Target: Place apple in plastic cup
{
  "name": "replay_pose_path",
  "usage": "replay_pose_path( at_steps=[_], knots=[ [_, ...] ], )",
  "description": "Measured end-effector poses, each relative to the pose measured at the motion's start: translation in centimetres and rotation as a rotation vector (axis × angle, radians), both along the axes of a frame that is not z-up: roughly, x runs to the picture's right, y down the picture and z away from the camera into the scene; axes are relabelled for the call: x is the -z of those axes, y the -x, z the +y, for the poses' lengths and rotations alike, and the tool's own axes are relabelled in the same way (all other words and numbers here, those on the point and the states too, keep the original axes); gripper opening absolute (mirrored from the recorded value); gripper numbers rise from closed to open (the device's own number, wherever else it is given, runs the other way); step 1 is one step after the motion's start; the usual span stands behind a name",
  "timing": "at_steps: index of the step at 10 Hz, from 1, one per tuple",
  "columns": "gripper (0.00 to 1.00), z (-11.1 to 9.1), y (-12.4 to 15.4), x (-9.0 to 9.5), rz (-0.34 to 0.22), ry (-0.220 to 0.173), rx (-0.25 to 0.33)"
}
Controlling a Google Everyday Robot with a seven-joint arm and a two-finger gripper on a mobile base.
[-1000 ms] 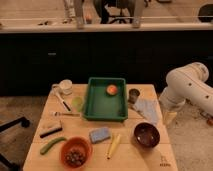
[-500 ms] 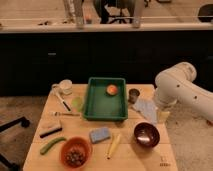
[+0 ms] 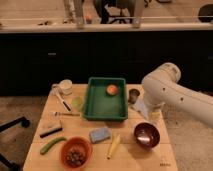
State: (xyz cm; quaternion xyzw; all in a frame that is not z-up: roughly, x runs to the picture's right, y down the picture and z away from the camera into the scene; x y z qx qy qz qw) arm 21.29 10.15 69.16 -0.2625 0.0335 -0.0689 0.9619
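Note:
The apple (image 3: 112, 89), small and orange-red, lies in the far right corner of the green tray (image 3: 95, 107) in the middle of the wooden table. The plastic cup (image 3: 77, 103), short and pale yellow-green, stands just left of the tray. My white arm (image 3: 167, 90) reaches in from the right over the table's right side. The gripper (image 3: 154, 116) hangs at its lower end, above the table between a grey metal cup and a dark bowl, well right of the apple and holding nothing that I can see.
A white mug (image 3: 65, 86) stands far left and a grey metal cup (image 3: 133, 95) right of the tray by a white cloth (image 3: 141, 107). In front lie a dark bowl (image 3: 146, 135), an orange bowl (image 3: 75, 151), a blue sponge (image 3: 100, 134) and a yellow banana-like item (image 3: 113, 146).
My arm has swung left from beyond the table's right edge to over its right side. The apple, the cup and the other things have not moved.

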Motion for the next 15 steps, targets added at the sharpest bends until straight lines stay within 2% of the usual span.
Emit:
replay_pose_path(
  at_steps=[3,5,13,15],
  knots=[
    [0.8,-0.7,1.2,-1.5,0.011,0.013,0.001],
    [0.8,-1.4,2.8,-3.2,0.007,0.025,0.007],
    [0.8,-1.4,2.8,-3.3,0.005,0.028,0.011],
    [0.8,-1.7,2.7,-3.9,0.006,0.027,0.0]
  ],
)
